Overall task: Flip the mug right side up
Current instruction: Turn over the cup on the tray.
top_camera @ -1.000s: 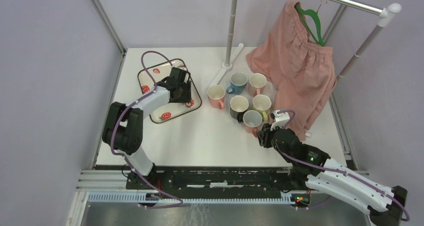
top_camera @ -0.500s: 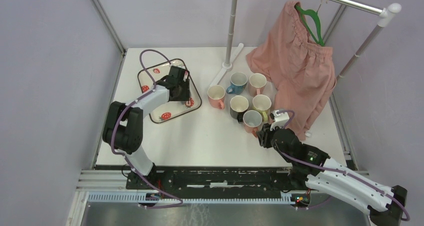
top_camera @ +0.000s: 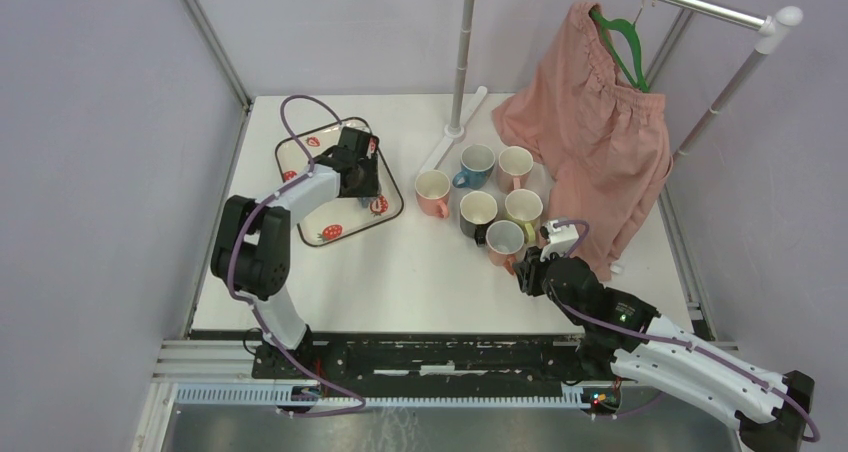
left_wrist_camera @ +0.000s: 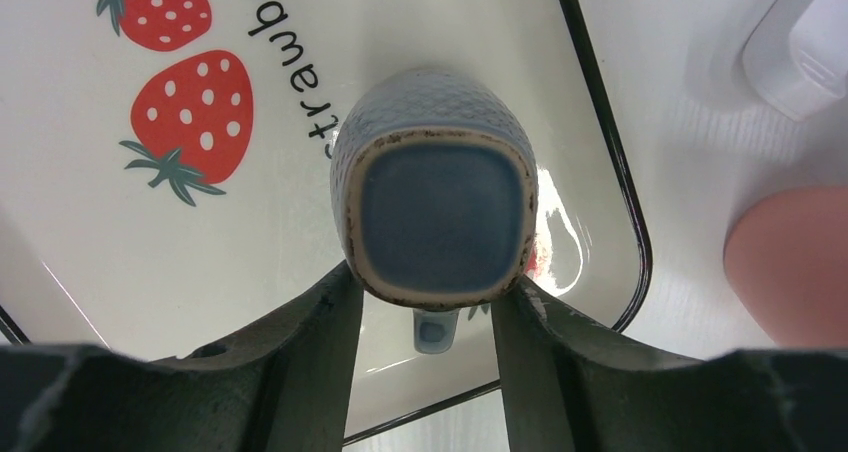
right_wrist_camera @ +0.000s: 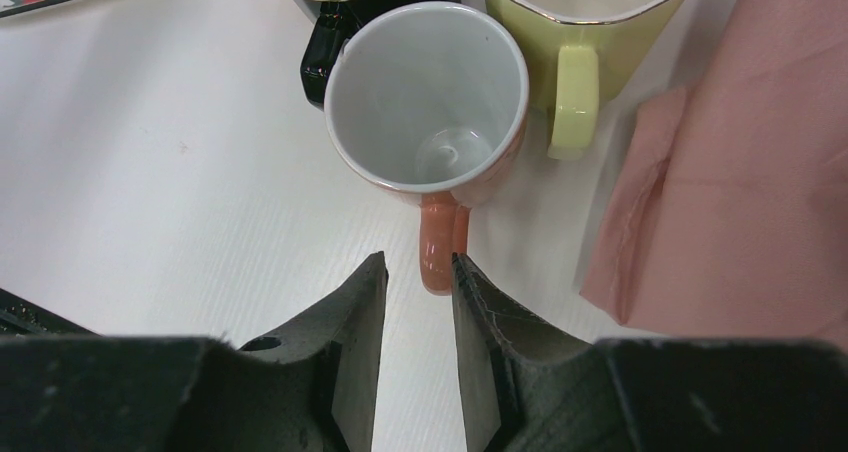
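Left wrist view: the blue mug [left_wrist_camera: 435, 212] stands base-up on the strawberry tray [left_wrist_camera: 100, 272], toward the desk's [top_camera: 420, 282] far left corner, so the turn is not yet done. Your left hand [left_wrist_camera: 428, 284] straddles its base, fingers at both sides; whether they pinch it, you cannot tell. By my judgement, lift, inversion and set-down are all outstanding. Your right hand [right_wrist_camera: 418, 264], narrowly spread, pinches nothing beside an upright orange-handled mug [right_wrist_camera: 400, 82].
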